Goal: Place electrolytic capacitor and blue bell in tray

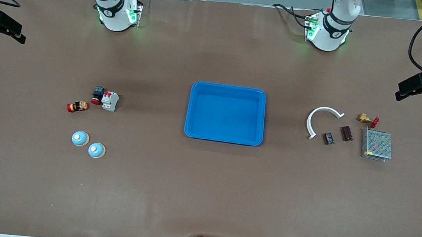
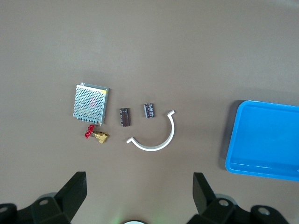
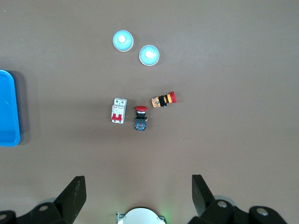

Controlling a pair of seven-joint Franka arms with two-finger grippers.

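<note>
The bright-blue tray (image 1: 223, 133) lies empty at the table's middle; part of it shows in the left wrist view (image 2: 261, 168) and the right wrist view (image 3: 7, 135). Two blue bells (image 1: 80, 138) (image 1: 96, 150) sit toward the right arm's end, also in the right wrist view (image 3: 123, 40) (image 3: 149, 55). Two small dark components (image 1: 328, 138) (image 1: 347, 133) lie toward the left arm's end; I cannot tell which is the capacitor. My left gripper (image 2: 138, 179) is open, high over its base. My right gripper (image 3: 138, 183) is open, high over its base.
By the dark components lie a white half ring (image 1: 322, 120), a brass valve with a red handle (image 1: 366, 119) and a metal mesh power supply (image 1: 376, 144). Near the bells lie a white circuit breaker (image 1: 110, 101), a red push button (image 1: 97, 95) and an orange-black part (image 1: 77, 106).
</note>
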